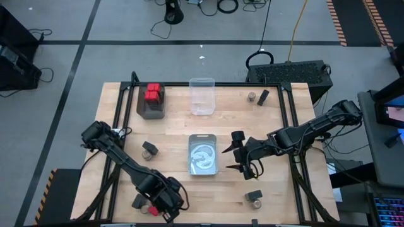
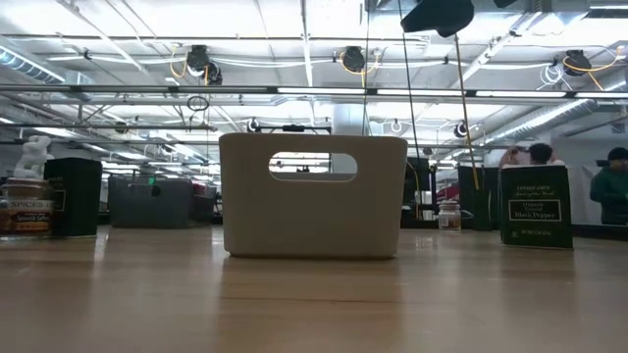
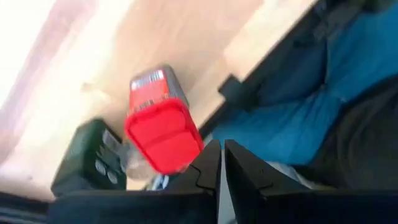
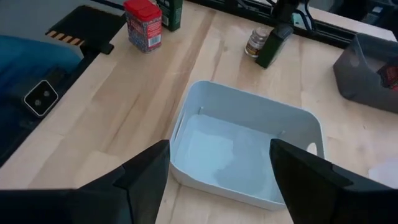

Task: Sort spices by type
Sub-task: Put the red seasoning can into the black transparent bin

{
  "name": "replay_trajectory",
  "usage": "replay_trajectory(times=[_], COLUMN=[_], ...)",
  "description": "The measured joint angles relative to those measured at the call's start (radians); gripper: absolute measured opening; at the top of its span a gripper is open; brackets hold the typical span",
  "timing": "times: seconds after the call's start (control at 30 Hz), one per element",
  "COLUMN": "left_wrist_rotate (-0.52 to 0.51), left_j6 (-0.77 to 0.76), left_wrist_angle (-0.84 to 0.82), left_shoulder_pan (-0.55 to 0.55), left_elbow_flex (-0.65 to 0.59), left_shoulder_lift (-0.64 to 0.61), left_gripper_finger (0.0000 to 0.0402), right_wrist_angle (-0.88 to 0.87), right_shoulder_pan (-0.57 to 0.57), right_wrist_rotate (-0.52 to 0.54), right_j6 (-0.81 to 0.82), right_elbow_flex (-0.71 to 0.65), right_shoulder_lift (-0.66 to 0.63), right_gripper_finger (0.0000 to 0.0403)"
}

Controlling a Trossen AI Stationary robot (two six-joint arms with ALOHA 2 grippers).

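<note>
1. The white bin (image 1: 203, 169) sits mid-table. The right gripper (image 4: 219, 146) hovers just right of it with its fingers spread wide and holding nothing.
2. The grey bin (image 1: 151, 111) at the far left already holds red boxes (image 1: 152, 93). The clear bin (image 1: 202, 96) stands to its right.
3. The black boxes are scattered: one far right (image 1: 263, 96), one left of centre (image 1: 149, 149) and one near right (image 1: 254, 196). They look like stiff, light tins with flat sides, so a pinch across the narrow faces should hold.
4. A red-lidded box (image 3: 158, 127) stands at the near-left corner beside another black box (image 3: 87, 162). The left gripper (image 3: 221, 152) is just next to it, fingers drawn almost together with nothing between them. The box is probably light plastic and smooth. Gripping the body below the lid seems safer, since the lid could pop off.
5. The small round jars, such as the one at the far right (image 1: 251, 96), are likely glass. That makes them heavier for their size, slippery and breakable. Take one across the middle of its body and keep it upright.
</note>
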Motion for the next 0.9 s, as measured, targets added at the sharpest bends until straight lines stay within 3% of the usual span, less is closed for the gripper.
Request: replay_trajectory(times=[0.53,0.67,0.9], left_wrist_rotate=[-0.049,-0.049,-0.022], left_j6=[0.044,0.044,0.04], left_wrist_angle=[0.001,0.0,-0.039], left_shoulder_pan=[0.002,0.002,0.002], left_elbow_flex=[0.0,0.0,-0.001], left_shoulder_lift=[0.014,0.014,0.014], left_gripper_finger=[0.0039,0.0077,0.0186], right_wrist_angle=[0.014,0.012,0.0], right_shoulder_pan=[-0.016,-0.016,-0.016], right_wrist_rotate=[0.0,0.0,0.0], right_j6=[-0.035,-0.033,0.005], right_elbow_flex=[0.0,0.0,0.0], right_shoulder_lift=[-0.001,-0.001,-0.001], right_gripper_finger=[0.0258,0.0258,0.0258])
